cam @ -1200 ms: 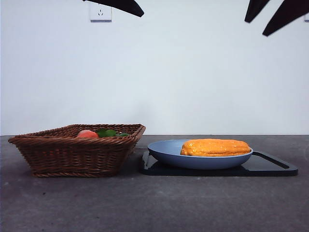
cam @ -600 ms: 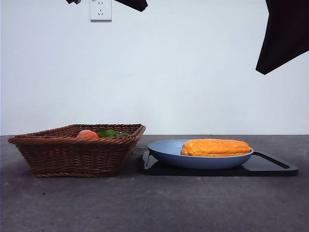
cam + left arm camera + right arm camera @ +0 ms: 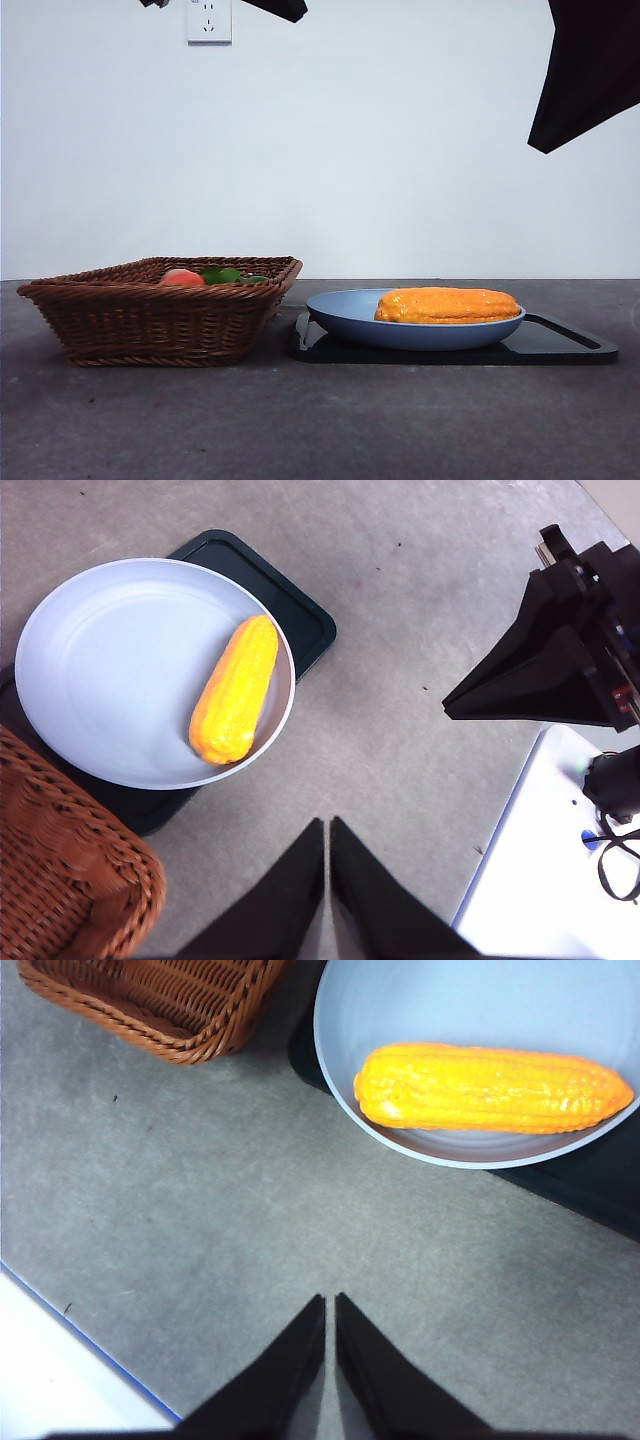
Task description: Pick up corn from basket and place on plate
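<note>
The orange-yellow corn (image 3: 447, 305) lies on its side in the light-blue plate (image 3: 345, 318), toward one rim, as the left wrist view (image 3: 236, 690) and the right wrist view (image 3: 492, 1087) also show. Left of the plate stands the brown wicker basket (image 3: 150, 320). My left gripper (image 3: 328, 825) hangs shut and empty above bare table beside the plate (image 3: 110, 670) and the basket's corner (image 3: 60, 860). My right gripper (image 3: 330, 1300) is also shut and empty, high over the table in front of the plate (image 3: 450, 1000).
The plate rests on a flat black tray (image 3: 560, 345). In the basket lie a pinkish-red fruit (image 3: 181, 277) and a green leafy item (image 3: 222, 274). Dark arm parts show at the top right (image 3: 590, 70) and top left (image 3: 275, 8). A white surface (image 3: 550, 880) borders the table.
The dark arm at the top right grew from thin tips into a large shape a second ago and has barely shifted since. Corn, plate and basket have not moved.
</note>
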Available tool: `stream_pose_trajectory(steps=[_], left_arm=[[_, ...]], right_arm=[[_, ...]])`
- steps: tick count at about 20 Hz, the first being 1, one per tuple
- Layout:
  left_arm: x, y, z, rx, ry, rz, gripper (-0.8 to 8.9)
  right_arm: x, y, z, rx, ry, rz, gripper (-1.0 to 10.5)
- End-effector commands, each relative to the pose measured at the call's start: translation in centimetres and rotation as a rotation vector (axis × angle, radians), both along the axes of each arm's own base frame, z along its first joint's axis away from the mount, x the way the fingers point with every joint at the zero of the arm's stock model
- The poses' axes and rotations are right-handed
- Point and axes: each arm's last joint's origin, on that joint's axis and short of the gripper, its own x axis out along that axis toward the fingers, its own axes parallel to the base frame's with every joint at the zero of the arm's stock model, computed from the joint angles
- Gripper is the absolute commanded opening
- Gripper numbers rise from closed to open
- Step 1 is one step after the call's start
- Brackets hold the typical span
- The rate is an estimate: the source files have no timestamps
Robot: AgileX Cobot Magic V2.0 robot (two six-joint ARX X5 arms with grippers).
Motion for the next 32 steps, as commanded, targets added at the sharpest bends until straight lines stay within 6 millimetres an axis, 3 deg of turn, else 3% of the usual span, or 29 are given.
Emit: stream_pose_trajectory(steps=[1,5,8,12,16,20,24,32], left_arm=[[0.3,-0.1,1.2,-0.041,-0.075,-0.005,0.08],[0.4,2.3,2.4,-0.003,-0.281,0.058,0.08],[-0.5,5.9,2.8,-0.111,-0.468,0.174,0.08],[-3.4,11.8,-0.2,-0.211,-0.687,0.397,0.08],[-6.8,15.9,-4.7,-0.189,-0.755,0.6,0.08],[-9.5,17.4,-9.9,-0.14,-0.777,0.749,0.08],[-10.7,17.8,-14.7,-0.15,-0.75,0.811,0.08],[-11.4,17.8,-19.3,-0.168,-0.673,0.834,0.08]], right_arm=[[0.2,0.2,0.2,0.007,-0.008,-0.001,0.0],[0.2,0.2,0.2,0.007,-0.008,-0.001,0.0],[0.2,0.2,0.2,0.007,-0.008,-0.001,0.0],[0.2,0.2,0.2,0.007,-0.008,-0.001,0.0],[0.2,0.2,0.2,0.007,-0.008,-0.001,0.0],[0.2,0.2,0.2,0.007,-0.008,-0.001,0.0],[0.2,0.2,0.2,0.007,-0.008,-0.001,0.0],[0.2,0.2,0.2,0.007,-0.008,-0.001,0.0]])
